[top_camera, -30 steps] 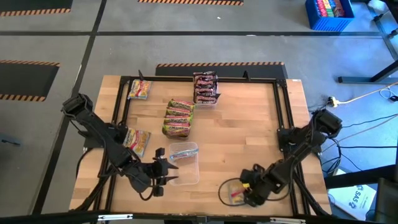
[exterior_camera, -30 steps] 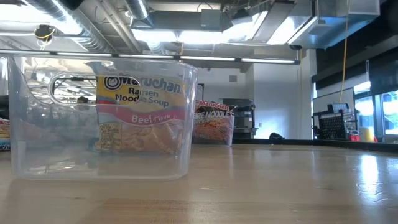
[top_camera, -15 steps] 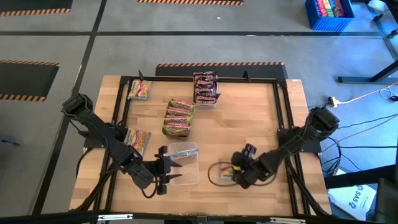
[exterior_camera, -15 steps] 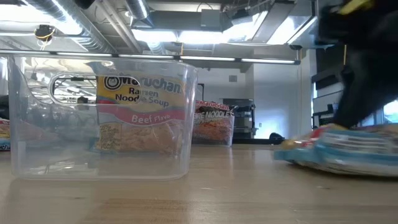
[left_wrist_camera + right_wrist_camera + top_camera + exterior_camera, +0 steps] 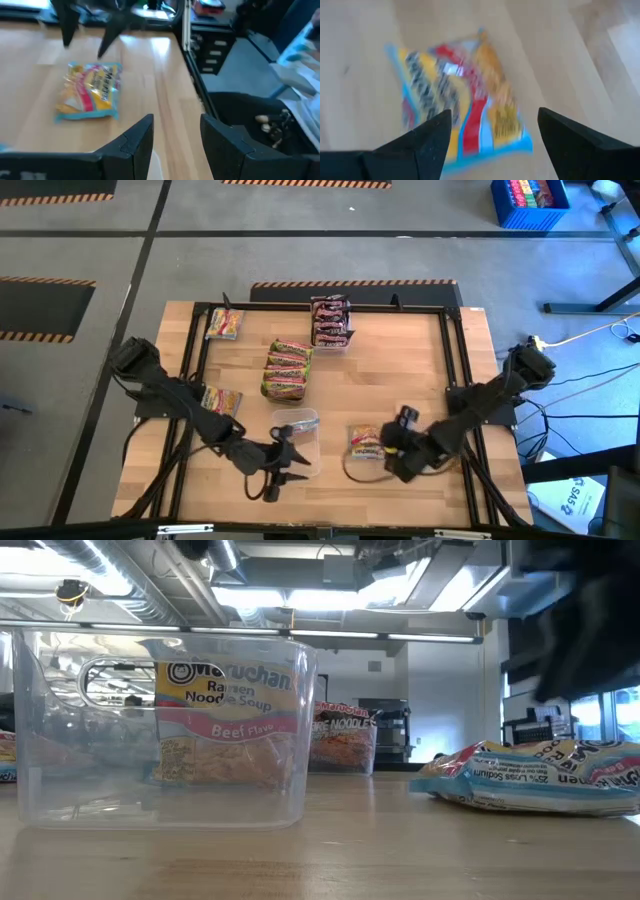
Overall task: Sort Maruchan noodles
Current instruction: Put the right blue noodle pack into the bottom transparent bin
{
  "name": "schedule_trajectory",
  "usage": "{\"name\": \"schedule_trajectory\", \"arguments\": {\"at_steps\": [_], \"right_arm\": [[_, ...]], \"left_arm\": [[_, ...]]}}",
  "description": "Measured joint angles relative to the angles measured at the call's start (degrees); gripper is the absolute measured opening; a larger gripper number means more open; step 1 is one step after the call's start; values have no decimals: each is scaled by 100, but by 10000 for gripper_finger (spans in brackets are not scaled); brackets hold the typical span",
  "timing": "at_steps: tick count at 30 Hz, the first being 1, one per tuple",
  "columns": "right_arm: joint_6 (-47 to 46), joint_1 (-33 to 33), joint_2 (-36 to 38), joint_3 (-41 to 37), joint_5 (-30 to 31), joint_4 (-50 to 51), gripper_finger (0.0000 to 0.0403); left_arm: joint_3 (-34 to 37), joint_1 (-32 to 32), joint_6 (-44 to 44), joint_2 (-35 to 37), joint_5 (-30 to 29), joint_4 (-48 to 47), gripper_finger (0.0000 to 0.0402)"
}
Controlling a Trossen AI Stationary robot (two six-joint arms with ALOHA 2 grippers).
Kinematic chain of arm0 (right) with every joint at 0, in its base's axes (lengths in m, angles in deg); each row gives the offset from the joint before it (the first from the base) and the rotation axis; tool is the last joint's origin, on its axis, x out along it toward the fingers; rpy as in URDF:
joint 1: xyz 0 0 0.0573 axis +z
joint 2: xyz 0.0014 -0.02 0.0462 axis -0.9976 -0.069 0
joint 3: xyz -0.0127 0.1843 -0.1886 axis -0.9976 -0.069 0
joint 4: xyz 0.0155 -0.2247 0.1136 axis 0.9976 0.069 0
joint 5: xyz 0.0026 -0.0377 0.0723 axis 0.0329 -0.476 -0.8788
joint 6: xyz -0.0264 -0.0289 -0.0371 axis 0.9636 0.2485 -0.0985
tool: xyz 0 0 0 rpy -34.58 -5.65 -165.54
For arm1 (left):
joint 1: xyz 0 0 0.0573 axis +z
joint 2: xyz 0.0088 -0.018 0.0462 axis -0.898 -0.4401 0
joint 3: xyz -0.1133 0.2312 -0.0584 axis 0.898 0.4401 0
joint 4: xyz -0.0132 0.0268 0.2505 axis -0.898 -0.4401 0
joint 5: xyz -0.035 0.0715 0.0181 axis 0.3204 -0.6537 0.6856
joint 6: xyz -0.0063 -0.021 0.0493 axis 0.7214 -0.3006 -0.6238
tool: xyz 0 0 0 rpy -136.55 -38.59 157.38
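Observation:
A yellow-pink Maruchan noodles packet (image 5: 364,442) (image 5: 530,778) lies flat on the table, right of the middle and toward the near edge. My right gripper (image 5: 390,444) (image 5: 492,122) hovers open just above it, a finger on either side, clear of it in the low view. My left gripper (image 5: 285,472) (image 5: 177,132) is open and holds nothing, near the front edge beside the clear tray (image 5: 305,450). One beef-flavour packet (image 5: 228,720) stands on edge inside that tray (image 5: 60,740).
Green-and-orange packets (image 5: 286,368) are stacked at mid-table and dark packets (image 5: 330,320) at the far edge. Two more yellow-pink packets (image 5: 224,323) (image 5: 220,400) lie on the left. A black frame (image 5: 455,380) runs round the tabletop.
My right gripper has travelled from the near right corner toward the table's middle, sliding the yellow-pink packet along, then risen and tipped; the packet now lies flat and clear of it. My left gripper has swung toward the table's right along the front edge.

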Motion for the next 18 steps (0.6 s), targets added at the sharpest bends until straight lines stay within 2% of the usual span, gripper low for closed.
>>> {"name": "schedule_trajectory", "arguments": {"at_steps": [10, 14, 18], "right_arm": [[-1707, 1513, 510, -861, 709, -157, 280], [-2076, 1735, 508, -1239, 1012, -721, 280], [-2865, 1659, 510, -1544, 1113, -1111, 280]], "left_arm": [[-1056, 738, 51, -1195, 731, -122, 154], [-1583, 978, -3, -1721, 824, -333, 154], [-2034, 1196, -135, -2226, 797, -398, 154]]}}
